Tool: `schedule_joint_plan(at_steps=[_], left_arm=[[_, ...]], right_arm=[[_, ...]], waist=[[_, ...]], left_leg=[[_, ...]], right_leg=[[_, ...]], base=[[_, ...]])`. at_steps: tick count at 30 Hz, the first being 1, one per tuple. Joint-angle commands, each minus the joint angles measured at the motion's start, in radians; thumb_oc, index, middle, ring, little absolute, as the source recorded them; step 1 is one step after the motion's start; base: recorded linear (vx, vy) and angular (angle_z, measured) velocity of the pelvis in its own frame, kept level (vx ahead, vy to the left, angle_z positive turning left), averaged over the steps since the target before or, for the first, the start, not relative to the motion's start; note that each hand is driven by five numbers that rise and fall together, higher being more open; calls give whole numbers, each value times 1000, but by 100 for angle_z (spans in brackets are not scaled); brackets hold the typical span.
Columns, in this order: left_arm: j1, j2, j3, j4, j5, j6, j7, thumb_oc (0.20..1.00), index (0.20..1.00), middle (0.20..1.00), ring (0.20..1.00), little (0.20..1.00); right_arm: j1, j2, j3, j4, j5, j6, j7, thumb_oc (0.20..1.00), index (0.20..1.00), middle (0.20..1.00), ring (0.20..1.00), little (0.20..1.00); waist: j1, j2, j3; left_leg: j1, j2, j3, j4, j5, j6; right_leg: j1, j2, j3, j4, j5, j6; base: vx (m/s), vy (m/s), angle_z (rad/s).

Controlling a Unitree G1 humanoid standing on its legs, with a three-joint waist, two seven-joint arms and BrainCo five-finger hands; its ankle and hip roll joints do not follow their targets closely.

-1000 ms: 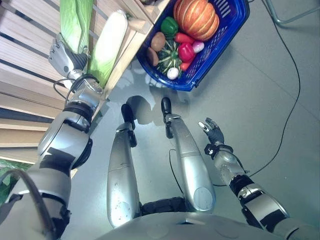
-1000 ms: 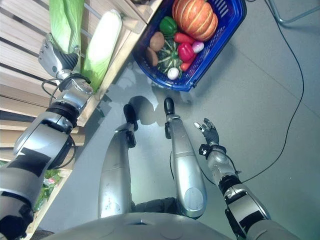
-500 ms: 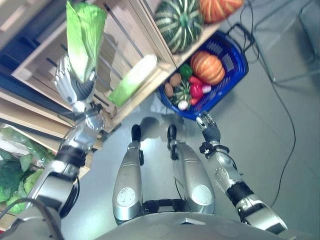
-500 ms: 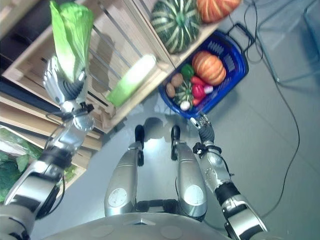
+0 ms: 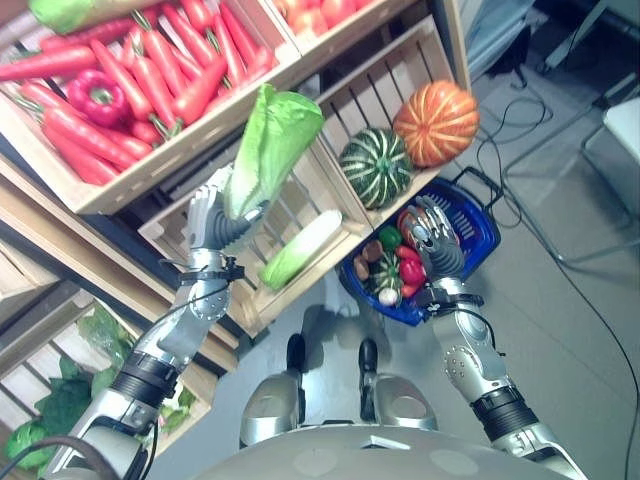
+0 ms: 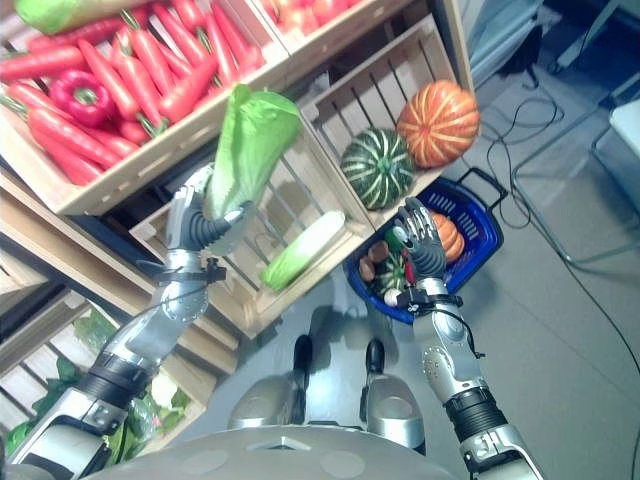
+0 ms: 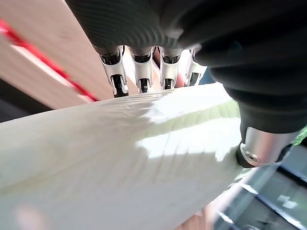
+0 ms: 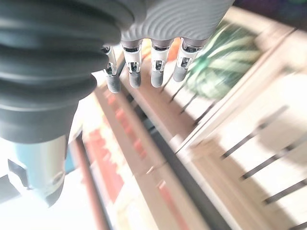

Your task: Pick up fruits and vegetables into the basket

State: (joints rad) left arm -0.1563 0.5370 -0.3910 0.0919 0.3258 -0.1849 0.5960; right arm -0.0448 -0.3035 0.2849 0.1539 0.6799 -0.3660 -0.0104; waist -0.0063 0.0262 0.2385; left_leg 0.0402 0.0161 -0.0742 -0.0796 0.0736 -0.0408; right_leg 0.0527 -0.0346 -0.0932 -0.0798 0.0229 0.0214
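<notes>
Green cabbage (image 5: 268,143) gripped by left robot hand (image 5: 212,222); right robot hand (image 6: 421,243) open; basket (image 5: 478,232) at 4 o'clock; leafy top-heaviness probably risks slippage

Held in the left hand (image 5: 212,222): a cabbage (image 5: 262,145), standing above it. Beside that hand, in a crate (image 5: 335,245): a second cabbage (image 5: 300,248). Behind the right hand (image 5: 436,242), on the floor: a basket (image 5: 482,232) of produce.
</notes>
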Motion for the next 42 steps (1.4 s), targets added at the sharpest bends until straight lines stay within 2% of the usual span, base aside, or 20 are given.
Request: schedule_joint_plan(at_steps=[1, 5, 9, 15, 22, 28, 32, 35, 39, 40, 42], left_arm=[[4, -4, -23, -41, -73, -108, -75, 200, 200, 200, 200, 200], [-1, -9, -64, -58, -141, -137, -174, 200, 200, 200, 200, 200], [-23, -8, -105, -73, -208, -157, -268, 200, 200, 200, 200, 200], [-40, 5, -168, -136, -340, -186, -460, 200, 200, 200, 200, 200], [-47, 16, -203, -171, -431, -170, -557, 200, 200, 200, 200, 200], [-43, 27, -214, -200, -482, -152, -613, 200, 200, 200, 200, 200], [-35, 30, -220, -214, -504, -125, -637, 200, 200, 200, 200, 200], [-29, 27, -219, -211, -514, -112, -611, 200, 200, 200, 200, 200], [-9, 18, -185, -195, -509, -115, -512, 200, 200, 200, 200, 200], [2, 13, -159, -191, -492, -125, -443, 200, 200, 200, 200, 200], [17, 7, -132, -184, -467, -142, -404, 200, 200, 200, 200, 200]], right_arm=[[23, -9, 22, -111, -47, -26, 45, 1000, 1000, 1000, 1000, 1000], [-10, -29, 42, -135, -48, -23, 98, 1000, 1000, 1000, 1000, 1000], [-37, -50, 64, -148, -34, 7, 150, 1000, 1000, 1000, 1000, 1000], [-50, -108, 107, -165, -2, 52, 257, 1000, 1000, 1000, 1000, 1000], [-60, -157, 145, -174, 5, 60, 299, 1000, 1000, 1000, 1000, 1000], [-67, -188, 171, -184, -33, 57, 290, 1000, 1000, 1000, 1000, 1000], [-67, -197, 180, -195, -48, 52, 273, 1000, 1000, 1000, 1000, 1000], [-70, -199, 181, -194, -47, 46, 262, 1000, 1000, 1000, 1000, 1000], [-63, -197, 169, -191, -54, 43, 232, 1000, 1000, 1000, 1000, 1000], [-55, -192, 157, -192, -54, 43, 210, 1000, 1000, 1000, 1000, 1000], [-43, -183, 143, -190, -65, 36, 189, 1000, 1000, 1000, 1000, 1000]], waist=[[-2, -37, -80], [0, -39, -107], [2, -40, -125], [0, -43, -152], [-1, -44, -170], [2, -43, -182], [3, -44, -187], [4, -43, -191], [8, -43, -195], [10, -44, -196], [12, -45, -197]], left_leg=[[-49, -62, -11, -5, -4, 60], [-32, -56, 7, -8, -15, 64], [-22, -53, 16, -8, -24, 67], [-9, -50, 24, -8, -33, 71], [-13, -48, 31, -8, -36, 74], [-12, -46, 38, -8, -38, 77], [-11, -46, 36, -8, -39, 78], [-11, -44, 36, -8, -41, 78], [-11, -43, 32, -8, -41, 77], [-10, -42, 32, -8, -42, 76], [-10, -42, 32, -8, -43, 77]], right_leg=[[-41, -5, 23, -8, 63, 19], [-29, -7, 26, -8, 58, 22], [-22, -8, 31, -8, 52, 28], [-12, -12, 27, -8, 50, 39], [-19, -15, 29, -8, 52, 47], [-20, -18, 32, -8, 52, 52], [-20, -18, 34, -8, 52, 54], [-21, -19, 34, -8, 51, 55], [-21, -19, 35, -8, 50, 55], [-21, -18, 35, -8, 49, 54], [-20, -19, 35, -8, 49, 53]], base=[[77, -8, -6], [49, -13, -9], [24, -10, -9], [28, -8, 0], [6, -1, 1], [3, -1, -1], [0, 0, 0], [0, 0, 0], [0, 0, 0], [0, 0, 0], [0, 0, 0]])
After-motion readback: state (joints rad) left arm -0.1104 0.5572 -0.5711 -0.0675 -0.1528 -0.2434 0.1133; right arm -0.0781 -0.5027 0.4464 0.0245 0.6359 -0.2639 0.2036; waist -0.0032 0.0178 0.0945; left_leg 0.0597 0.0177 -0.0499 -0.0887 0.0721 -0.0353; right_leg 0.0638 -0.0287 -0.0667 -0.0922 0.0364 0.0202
